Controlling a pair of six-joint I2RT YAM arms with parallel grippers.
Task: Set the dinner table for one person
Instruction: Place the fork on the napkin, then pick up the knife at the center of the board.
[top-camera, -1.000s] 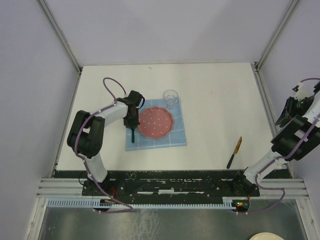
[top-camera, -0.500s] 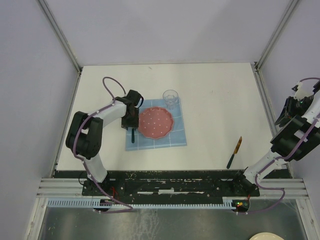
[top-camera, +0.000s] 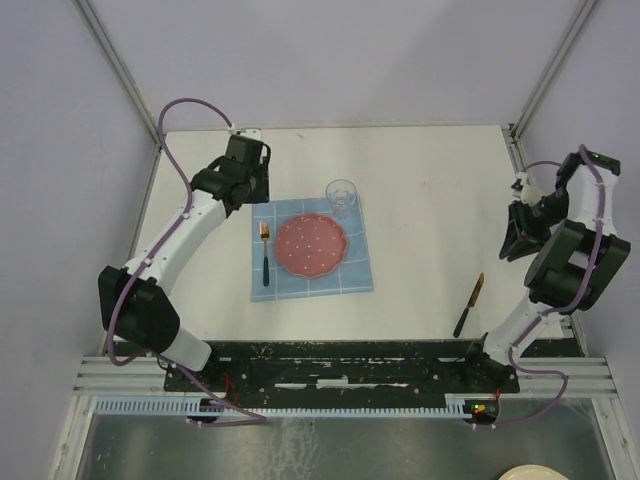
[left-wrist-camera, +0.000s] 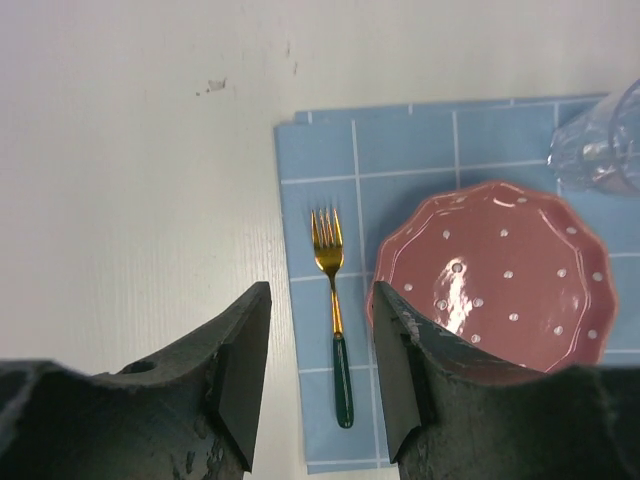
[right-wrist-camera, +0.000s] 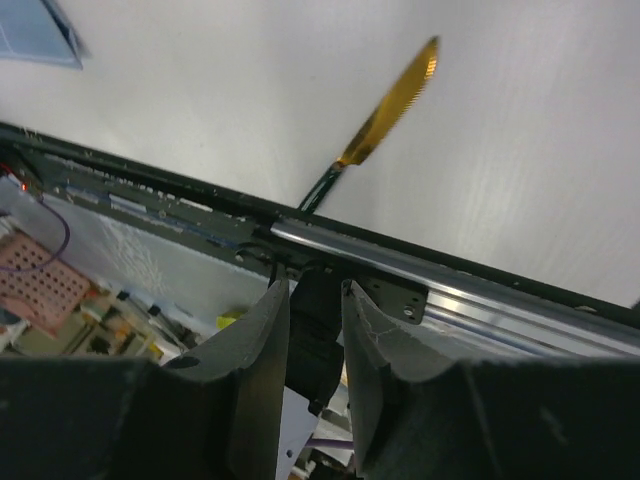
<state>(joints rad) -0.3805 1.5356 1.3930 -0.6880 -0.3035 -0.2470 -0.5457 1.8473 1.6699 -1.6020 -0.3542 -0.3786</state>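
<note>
On the white dinner table (top-camera: 430, 190) lies a blue grid placemat (top-camera: 355, 275). It carries a pink dotted plate (top-camera: 312, 245), a clear glass (top-camera: 342, 197) at its far corner, and a gold fork with a dark green handle (top-camera: 265, 252) left of the plate. My left gripper (top-camera: 252, 188) hovers open above the mat's far left corner. In its wrist view the fork (left-wrist-camera: 333, 300) lies free on the mat below the left gripper (left-wrist-camera: 321, 300). A gold knife with a dark handle (top-camera: 469, 304) lies on the bare table at the near right. My right gripper (top-camera: 514, 243) hangs beyond it, open and empty.
The right wrist view shows the knife (right-wrist-camera: 385, 115) near the table's front edge, with the black mounting rail (right-wrist-camera: 200, 200) and a metal rail (right-wrist-camera: 450, 290) just past it. Frame posts (top-camera: 125, 90) stand at the far corners. Purple walls close in both sides.
My left gripper has opened, let go of the fork on the mat, and risen back toward the far left. The right arm has swung inward over the table's right edge.
</note>
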